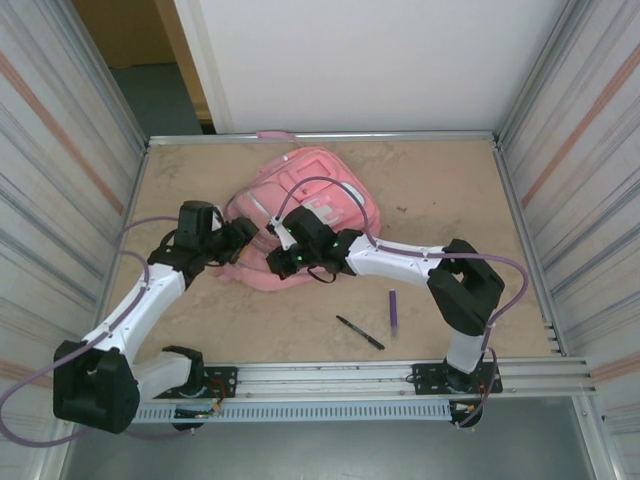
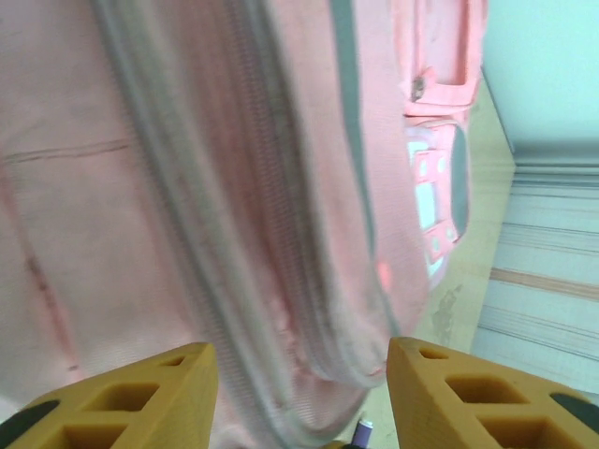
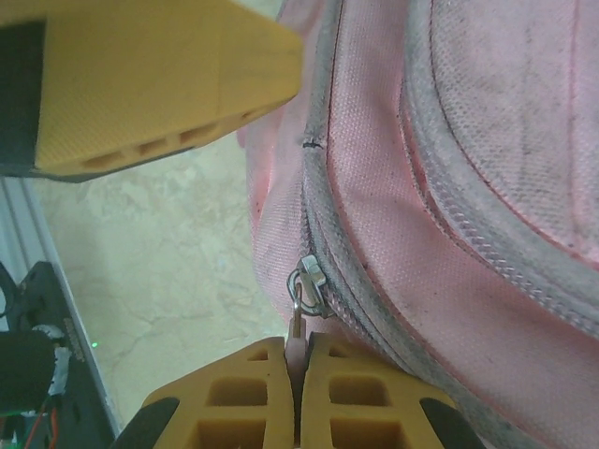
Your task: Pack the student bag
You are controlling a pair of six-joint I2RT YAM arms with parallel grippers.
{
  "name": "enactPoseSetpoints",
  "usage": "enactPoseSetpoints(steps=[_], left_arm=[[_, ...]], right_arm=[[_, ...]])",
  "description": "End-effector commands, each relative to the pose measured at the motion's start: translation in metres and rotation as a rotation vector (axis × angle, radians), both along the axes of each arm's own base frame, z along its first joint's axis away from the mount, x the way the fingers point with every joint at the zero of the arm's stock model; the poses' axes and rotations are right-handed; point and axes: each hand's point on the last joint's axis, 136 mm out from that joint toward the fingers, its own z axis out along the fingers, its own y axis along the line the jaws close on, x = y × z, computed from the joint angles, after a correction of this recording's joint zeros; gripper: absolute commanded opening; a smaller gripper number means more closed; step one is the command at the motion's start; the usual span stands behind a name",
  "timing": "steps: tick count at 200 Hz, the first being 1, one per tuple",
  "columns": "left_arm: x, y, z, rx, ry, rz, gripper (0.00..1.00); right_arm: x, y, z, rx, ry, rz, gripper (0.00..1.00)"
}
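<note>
Top external view: the student bag (image 1: 318, 195) lies on the table (image 1: 440, 180) toward its far middle, with both arms at its near edge. The right gripper (image 3: 298, 354) has its jaws pressed together on the zipper pull (image 3: 297, 323). The left gripper (image 2: 299, 365) has its jaws spread, with a fold of the bag between them.

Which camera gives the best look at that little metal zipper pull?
Right wrist: the zipper pull sits close up, pinched by the right gripper. From the top, the pink backpack is clear but the pull too small. Left wrist catches zipper tracks.
</note>
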Motion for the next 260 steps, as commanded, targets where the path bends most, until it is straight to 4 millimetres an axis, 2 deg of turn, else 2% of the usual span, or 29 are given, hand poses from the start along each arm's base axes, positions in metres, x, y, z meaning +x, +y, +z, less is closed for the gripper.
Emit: enactPoseSetpoints(steps=[1, 51, 73, 100, 126, 158, 174, 189, 199, 207, 224, 240, 260], left_arm=[[-0.003, -0.005, -0.016, -0.013, 0.047, 0.000, 0.51], [-0.006, -0.006, -0.037, -0.001, 0.089, -0.004, 0.51], [-0.011, -0.005, -0.037, 0.006, 0.090, -0.013, 0.51], [-0.026, 0.001, -0.038, 0.028, 0.108, -0.010, 0.54], [-0.030, 0.005, -0.043, 0.016, 0.093, 0.021, 0.56], [-0.023, 0.000, -0.043, 0.002, 0.106, 0.008, 0.55], [-0.017, 0.001, -0.043, 0.032, 0.099, 0.000, 0.47], [-0.013, 0.003, -0.045, 0.035, 0.092, 0.018, 0.25], [-0.011, 0.004, -0.045, 0.035, 0.082, 0.025, 0.08], [-0.009, 0.007, -0.043, 0.039, 0.073, 0.019, 0.00], [-0.010, 0.015, -0.034, 0.046, 0.067, 0.019, 0.00], [-0.012, 0.022, -0.026, 0.052, 0.041, 0.032, 0.00], [-0.016, 0.024, -0.018, 0.057, 0.010, 0.012, 0.00]], right_arm=[[-0.006, 0.020, 0.019, 0.079, 0.012, 0.049, 0.00], [-0.005, 0.018, 0.020, 0.066, 0.018, 0.041, 0.00], [0.000, 0.014, 0.022, 0.054, -0.019, 0.026, 0.00], [0.007, 0.011, 0.028, 0.064, -0.004, 0.010, 0.00], [-0.002, 0.016, 0.039, 0.087, -0.016, 0.037, 0.00], [-0.015, 0.027, 0.046, 0.087, -0.037, 0.086, 0.00], [-0.023, 0.034, 0.047, 0.104, -0.043, 0.112, 0.00], [-0.025, 0.035, 0.046, 0.086, -0.035, 0.110, 0.00], [-0.022, 0.029, 0.040, 0.048, -0.036, 0.085, 0.00], [-0.019, 0.021, 0.033, 0.013, -0.045, 0.062, 0.00], [-0.008, -0.005, 0.015, -0.103, -0.080, 0.011, 0.00], [0.001, -0.042, -0.002, -0.227, -0.096, -0.043, 0.00], [0.016, -0.089, -0.021, -0.302, -0.081, -0.137, 0.00]])
